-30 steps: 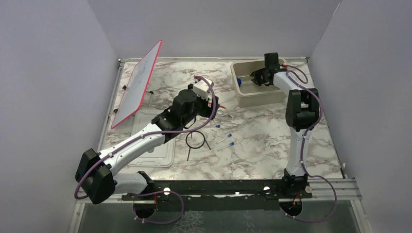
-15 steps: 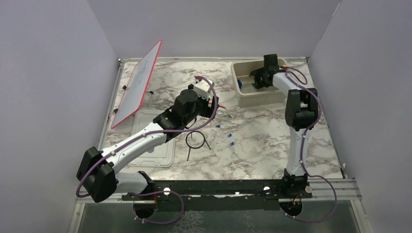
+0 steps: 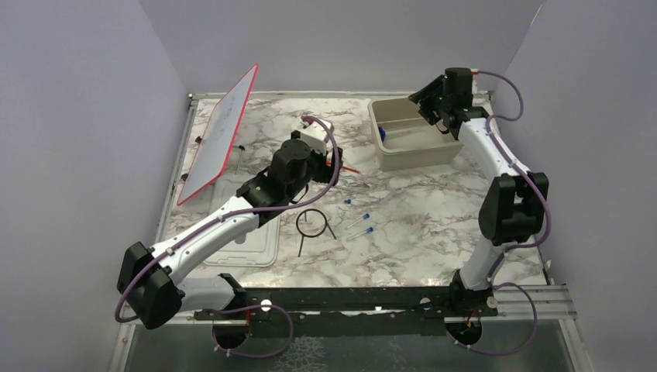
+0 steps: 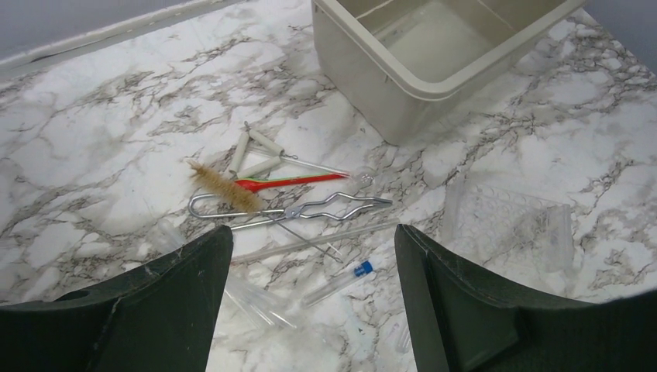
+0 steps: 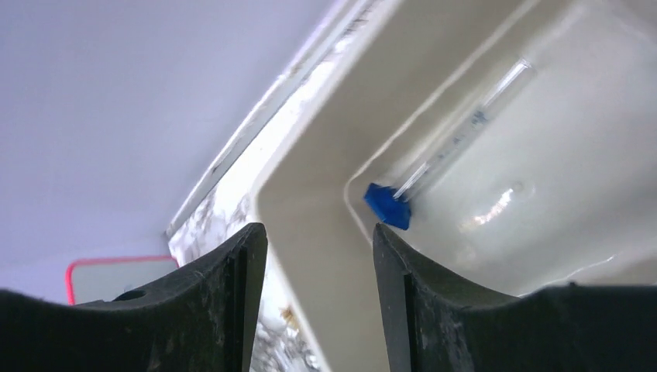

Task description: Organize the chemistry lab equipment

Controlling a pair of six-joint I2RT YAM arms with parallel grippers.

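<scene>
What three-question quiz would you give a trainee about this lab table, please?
1. True or false: the blue hexagonal piece lies inside the beige tub.
2. The left tool is: A) open and empty; B) fully shut; C) out of view.
3. Short answer: which black item with legs lies near the blue-capped tubes?
Key: 1 true; 2 A; 3 the black wire ring.
</scene>
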